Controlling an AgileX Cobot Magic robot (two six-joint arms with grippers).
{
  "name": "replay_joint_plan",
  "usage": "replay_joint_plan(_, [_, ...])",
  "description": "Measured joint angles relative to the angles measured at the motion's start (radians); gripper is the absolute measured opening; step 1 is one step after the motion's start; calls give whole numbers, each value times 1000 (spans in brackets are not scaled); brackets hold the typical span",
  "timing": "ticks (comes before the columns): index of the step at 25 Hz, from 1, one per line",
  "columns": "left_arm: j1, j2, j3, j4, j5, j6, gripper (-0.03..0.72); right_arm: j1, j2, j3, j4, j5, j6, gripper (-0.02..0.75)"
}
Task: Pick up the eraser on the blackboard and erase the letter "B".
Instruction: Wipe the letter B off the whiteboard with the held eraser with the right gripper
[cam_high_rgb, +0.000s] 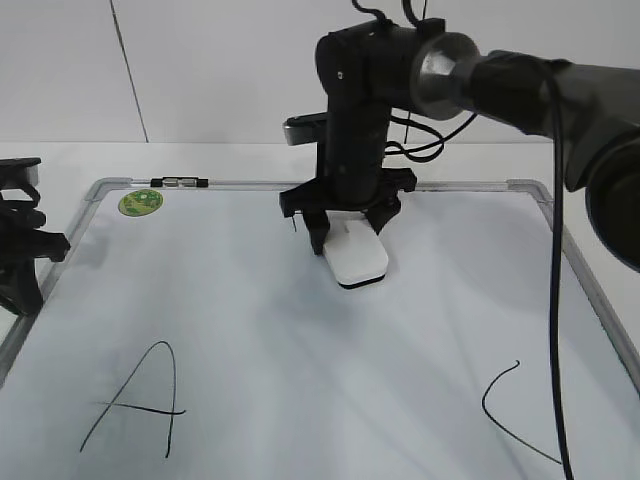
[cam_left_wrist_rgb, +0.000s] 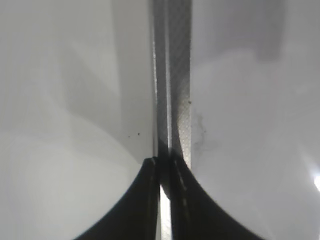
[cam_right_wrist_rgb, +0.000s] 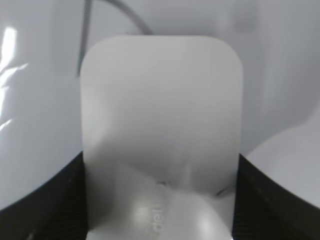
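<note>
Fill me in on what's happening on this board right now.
The right gripper has its jaws on either side of the white eraser, which sits on the whiteboard near its top middle. From the right wrist view the jaws flank the eraser closely, apparently gripping it. The left gripper waits shut at the board's left edge. An "A" and part of a "C" are visible; no "B" shows.

matte black right arm (cam_high_rgb: 352, 110) with black joints, black cables, black tool (cam_high_rgb: 345, 232).
</note>
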Motion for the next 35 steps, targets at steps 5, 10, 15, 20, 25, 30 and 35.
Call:
replay_joint_plan(5, [0,1,0,-11,-10,2,19,-43,9,-24,41,5,0,528])
replay_joint_plan(10, [0,1,0,-13,-15,2,19,-47,51,-103,57,53,-6,528])
replay_joint_plan(15, [0,1,0,-11,-17,2,19,-26,137,-262,71,78,-20,528])
replay_joint_plan(20, [0,1,0,-9,-17,2,19,47,203,-388,40,46,-42,528])
replay_joint_plan(25, [0,1,0,-9,-17,2,19,113,229,-412,26,6,-52,528])
replay_joint_plan(30, [0,1,0,-9,-17,2,19,94,231,-415,37,4,-52,528])
replay_joint_plan(35, [0,1,0,-9,-19,2,19,34,231,-417,97,-11,-48,528])
